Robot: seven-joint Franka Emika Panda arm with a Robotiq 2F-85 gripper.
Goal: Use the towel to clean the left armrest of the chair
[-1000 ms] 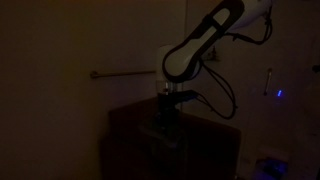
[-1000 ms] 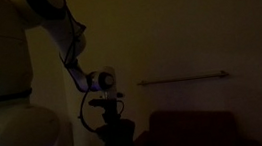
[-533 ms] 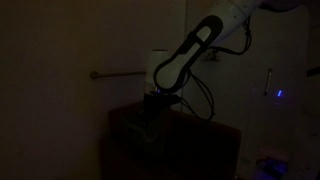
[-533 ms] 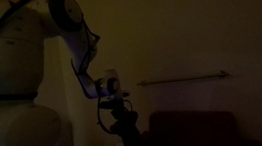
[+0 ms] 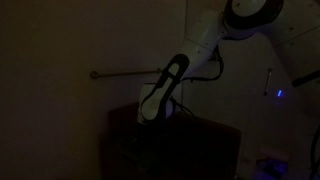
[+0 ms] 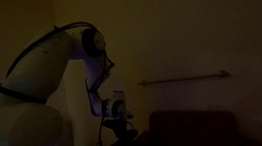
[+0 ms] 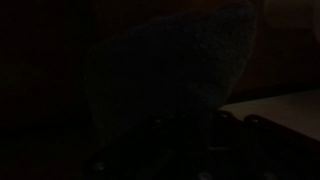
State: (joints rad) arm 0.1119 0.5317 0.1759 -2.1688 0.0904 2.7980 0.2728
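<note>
The room is very dark. The chair [image 5: 185, 150] is a boxy dark brown armchair, seen in both exterior views [image 6: 194, 131]. My gripper [image 5: 144, 128] hangs low over its near top edge, which I take for the left armrest [image 5: 125, 113]; it also shows low beside the chair [image 6: 125, 142]. Contact with the chair cannot be made out. In the wrist view a dim grey, textured rounded shape [image 7: 180, 60] fills the middle; it may be the towel. The jaws are lost in shadow.
A thin wall-mounted rail [image 5: 120, 73] runs behind the chair, also seen in an exterior view [image 6: 182, 78]. A small blue light [image 5: 279, 95] glows at the side. A paler flat surface [image 7: 285, 105] shows at the wrist view's lower right.
The arm has folded down and swung sideways. The wrist has dropped from above the chair to just over its top edge.
</note>
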